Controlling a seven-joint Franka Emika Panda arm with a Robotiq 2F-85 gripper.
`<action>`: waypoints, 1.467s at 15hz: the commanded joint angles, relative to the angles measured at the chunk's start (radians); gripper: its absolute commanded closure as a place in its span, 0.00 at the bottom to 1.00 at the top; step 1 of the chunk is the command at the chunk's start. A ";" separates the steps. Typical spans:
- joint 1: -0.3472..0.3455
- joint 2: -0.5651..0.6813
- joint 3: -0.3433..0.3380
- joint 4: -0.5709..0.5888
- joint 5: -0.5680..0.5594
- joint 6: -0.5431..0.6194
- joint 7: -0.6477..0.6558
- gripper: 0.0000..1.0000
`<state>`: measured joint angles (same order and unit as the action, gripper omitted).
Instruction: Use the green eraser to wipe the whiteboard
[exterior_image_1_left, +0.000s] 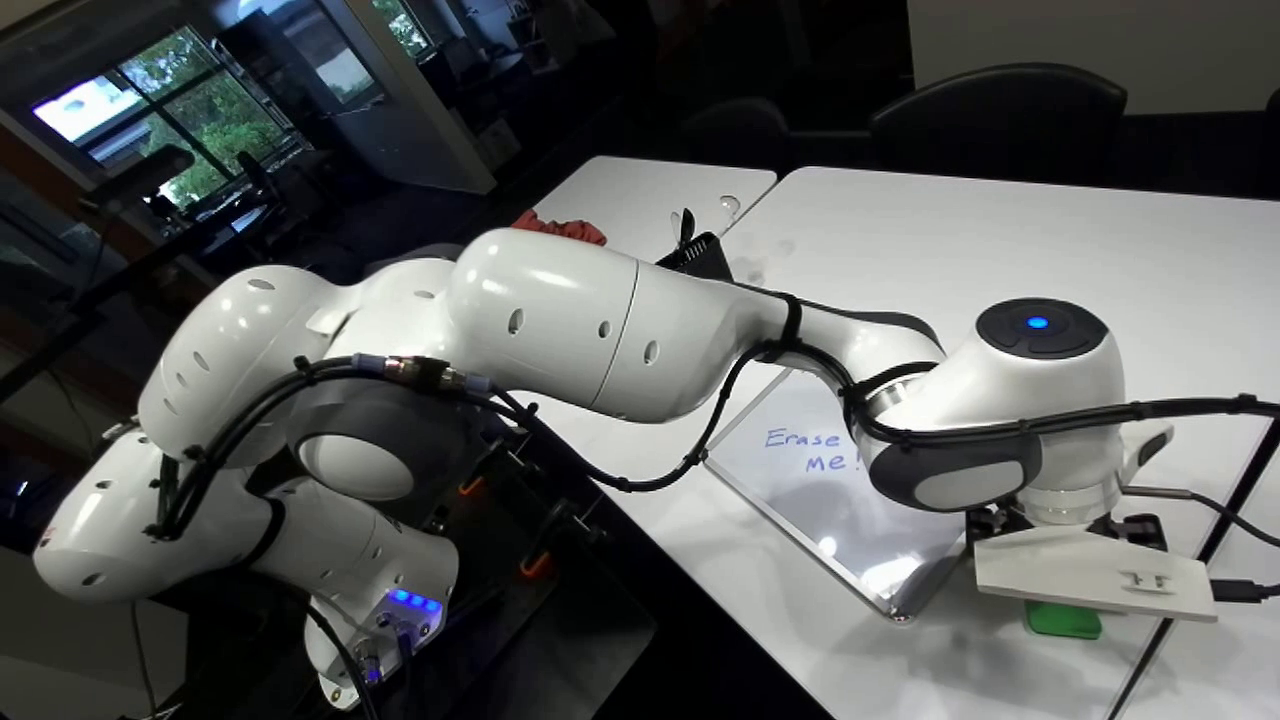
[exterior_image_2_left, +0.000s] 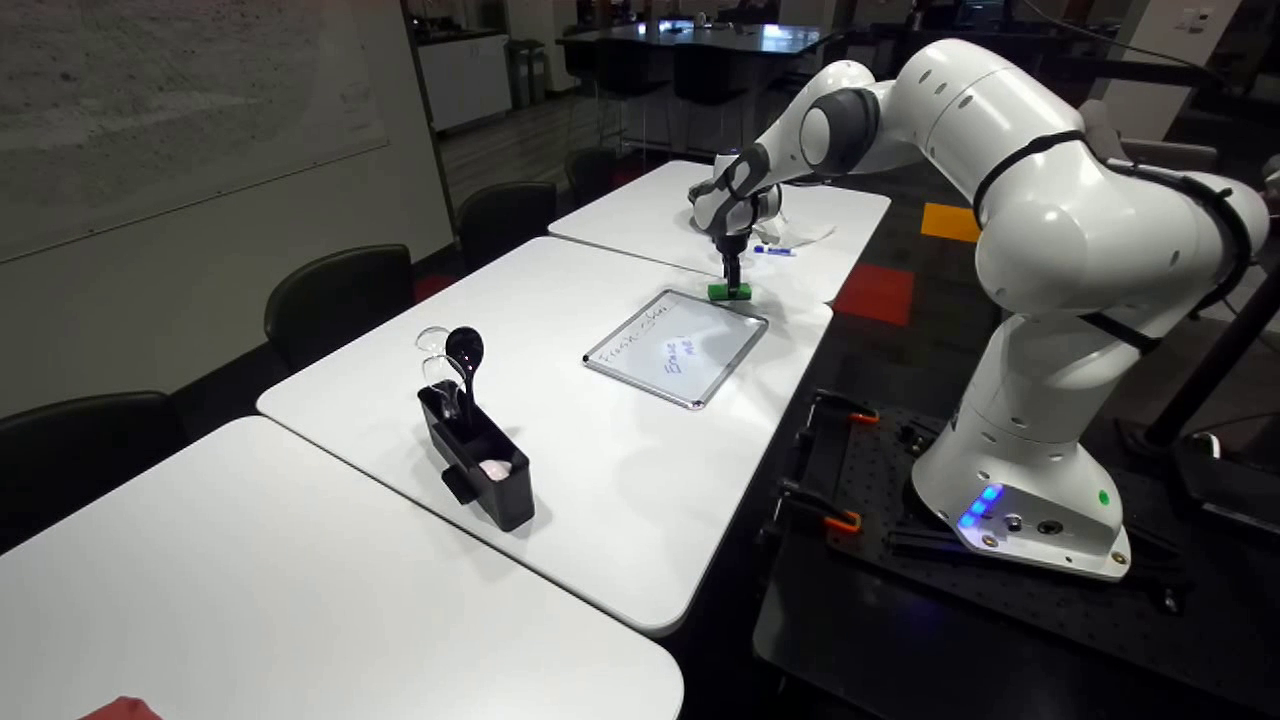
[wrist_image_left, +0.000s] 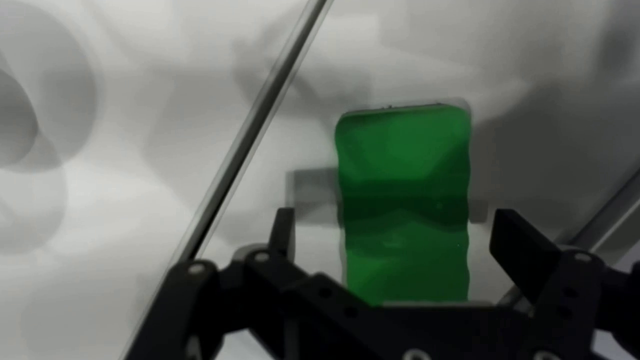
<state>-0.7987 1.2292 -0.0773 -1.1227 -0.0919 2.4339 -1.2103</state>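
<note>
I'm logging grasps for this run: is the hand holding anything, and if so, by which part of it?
Nothing is held: in the wrist view the open hand straddles the green eraser, with a visible gap on each side.

arm bent, claw spread, pointing down

Through my cameras I see a glossy whiteboard in a satin, metallic-looking frame, the green eraser smooth with a faint sheen, the gripper matt, the arm's shell shiny like plastic, the tabletop smooth, and red cloth crumpled.
</note>
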 joint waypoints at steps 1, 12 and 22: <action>-0.007 0.035 0.013 0.072 0.016 -0.062 -0.003 0.00; -0.024 0.044 0.036 0.106 0.017 -0.118 -0.009 0.00; -0.023 0.060 0.045 0.134 0.012 -0.154 0.001 0.00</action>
<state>-0.8175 1.2646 -0.0417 -1.0414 -0.0915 2.3232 -1.2105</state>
